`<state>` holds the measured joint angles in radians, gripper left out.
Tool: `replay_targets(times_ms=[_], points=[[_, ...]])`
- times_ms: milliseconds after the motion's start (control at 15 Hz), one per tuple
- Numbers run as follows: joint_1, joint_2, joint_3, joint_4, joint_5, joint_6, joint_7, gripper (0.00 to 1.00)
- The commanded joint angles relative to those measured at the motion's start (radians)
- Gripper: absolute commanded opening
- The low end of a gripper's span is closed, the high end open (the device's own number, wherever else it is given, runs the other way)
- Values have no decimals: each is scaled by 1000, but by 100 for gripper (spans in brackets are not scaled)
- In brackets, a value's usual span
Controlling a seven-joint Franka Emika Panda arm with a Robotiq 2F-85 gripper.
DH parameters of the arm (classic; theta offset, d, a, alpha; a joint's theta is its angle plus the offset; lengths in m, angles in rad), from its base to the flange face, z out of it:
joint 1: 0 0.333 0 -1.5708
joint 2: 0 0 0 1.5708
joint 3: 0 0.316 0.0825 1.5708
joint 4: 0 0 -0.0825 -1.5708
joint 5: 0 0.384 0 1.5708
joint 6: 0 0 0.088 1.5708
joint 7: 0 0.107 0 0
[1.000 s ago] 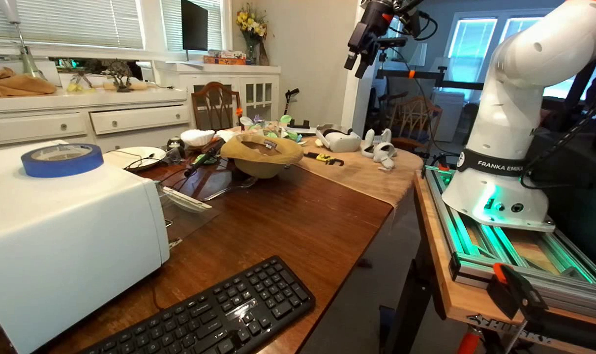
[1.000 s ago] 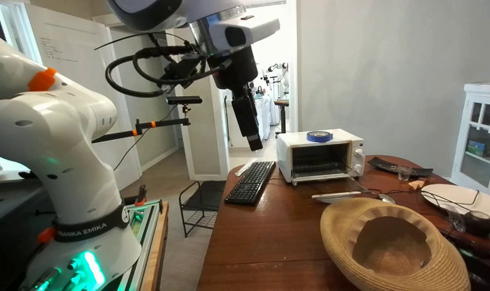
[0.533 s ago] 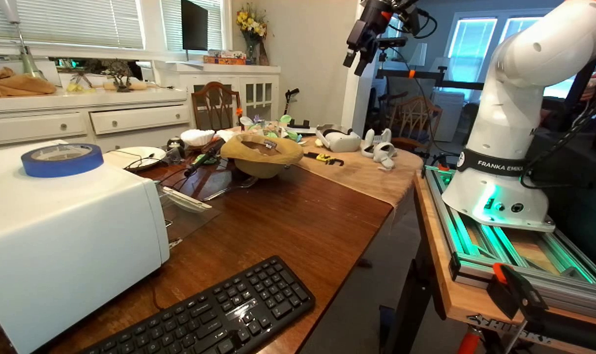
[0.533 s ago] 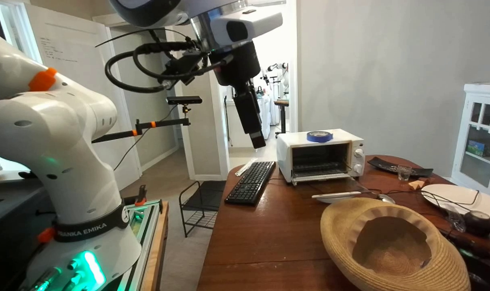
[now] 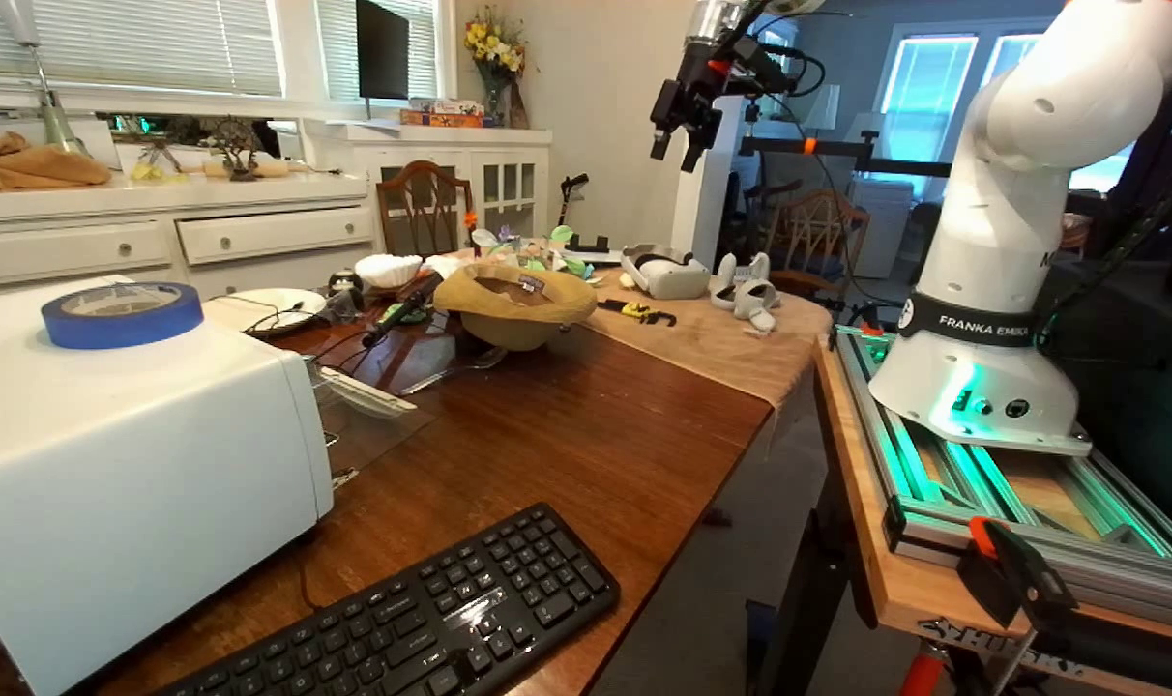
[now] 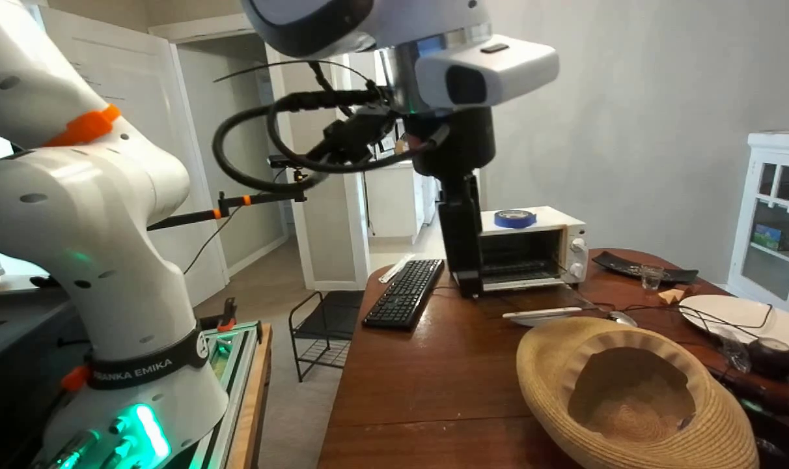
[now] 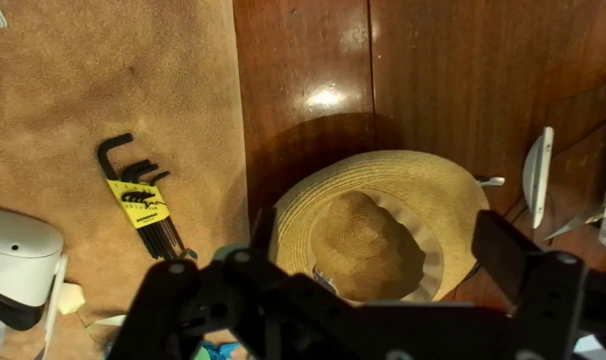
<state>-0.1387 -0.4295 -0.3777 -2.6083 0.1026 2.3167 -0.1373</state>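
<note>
My gripper (image 7: 375,225) is open and empty, its two black fingers spread apart. In the wrist view the upturned straw hat (image 7: 368,235) lies below and between the fingers, its hollow crown facing up. In both exterior views the gripper (image 5: 676,155) hangs in the air, pointing down, well above the tabletop and touching nothing. The gripper also shows (image 6: 470,290) in front of the white toaster oven (image 6: 518,244). The hat shows in both exterior views, resting brim up on the brown table (image 5: 513,304) (image 6: 635,397).
A black keyboard (image 5: 431,619) and the oven with blue tape (image 5: 122,319) on top stand on the table. Hex keys in a yellow holder (image 7: 140,202) and a white headset (image 7: 18,250) lie on a tan cloth. A white plate (image 6: 726,312) is beyond the hat.
The arm has swung over the table and lowered. The gripper has turned from a slant to nearly straight down and stays open. The hat and other things have not moved.
</note>
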Motion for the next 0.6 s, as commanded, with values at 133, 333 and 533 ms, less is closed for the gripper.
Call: replay_targets(times_ms=[133,333,533], points=[[68,376,-57,248,169,67,12,100],[-2,561,11,386,284,46,5,100],[-53,540,62,369,252,59,26,100]])
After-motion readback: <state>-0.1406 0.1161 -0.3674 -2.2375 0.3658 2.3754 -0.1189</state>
